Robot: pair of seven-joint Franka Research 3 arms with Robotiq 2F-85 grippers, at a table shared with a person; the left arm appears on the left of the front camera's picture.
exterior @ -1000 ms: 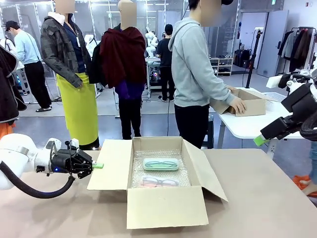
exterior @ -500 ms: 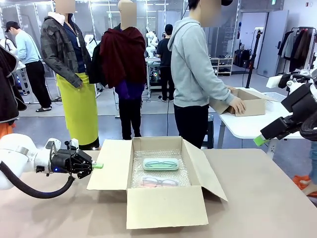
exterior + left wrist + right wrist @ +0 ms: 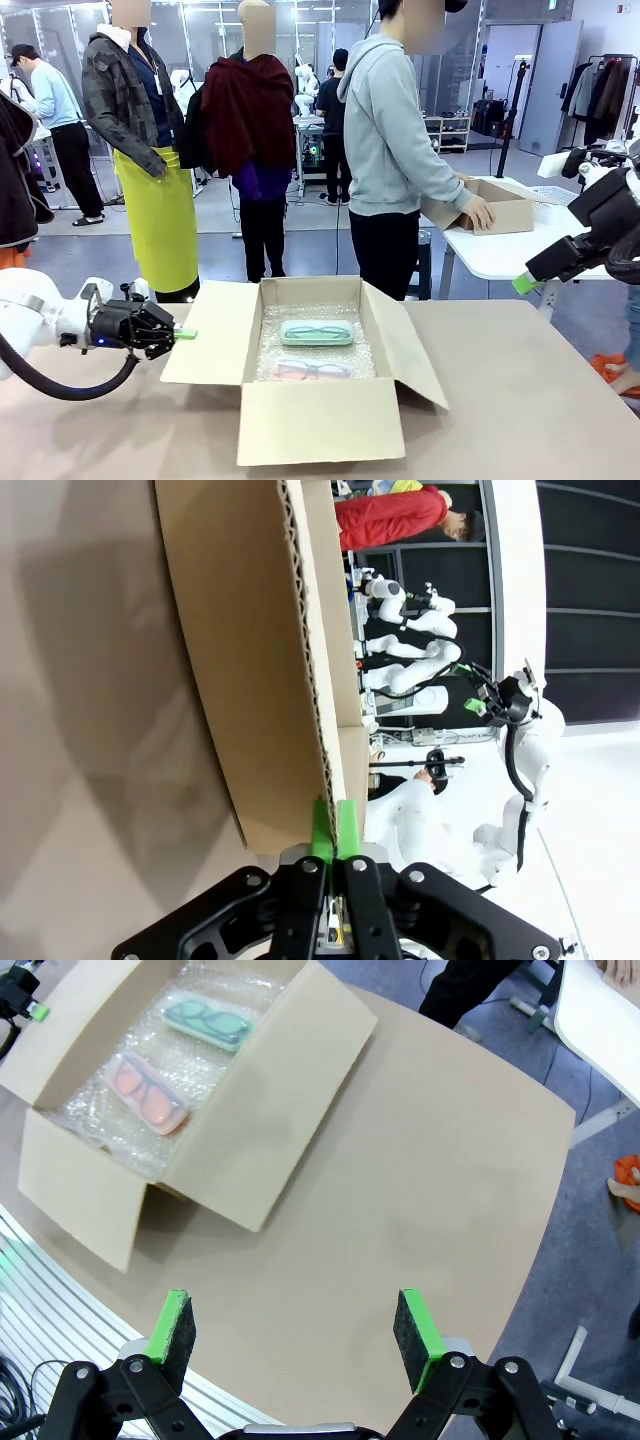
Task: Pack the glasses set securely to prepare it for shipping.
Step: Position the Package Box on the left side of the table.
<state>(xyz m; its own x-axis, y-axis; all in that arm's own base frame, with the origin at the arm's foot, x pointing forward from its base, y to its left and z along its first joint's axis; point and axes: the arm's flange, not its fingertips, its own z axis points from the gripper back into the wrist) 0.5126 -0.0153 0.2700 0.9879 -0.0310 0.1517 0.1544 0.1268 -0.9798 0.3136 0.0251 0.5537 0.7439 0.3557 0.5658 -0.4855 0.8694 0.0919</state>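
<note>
We've got our left gripper (image 3: 186, 333) low at nine o'clock, fingers pressed together, pointing toward three. Our right gripper (image 3: 294, 1328) hangs high at three o'clock, fingers (image 3: 172, 1322) spread wide, looking down.

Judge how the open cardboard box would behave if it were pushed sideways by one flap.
The cardboard box would probably slide easily: it holds only bubble wrap and two slim cases. Its thin left flap, pinched by the left gripper, likely bends before carrying much force. Low and wide, it seems unlikely to tip.
</note>
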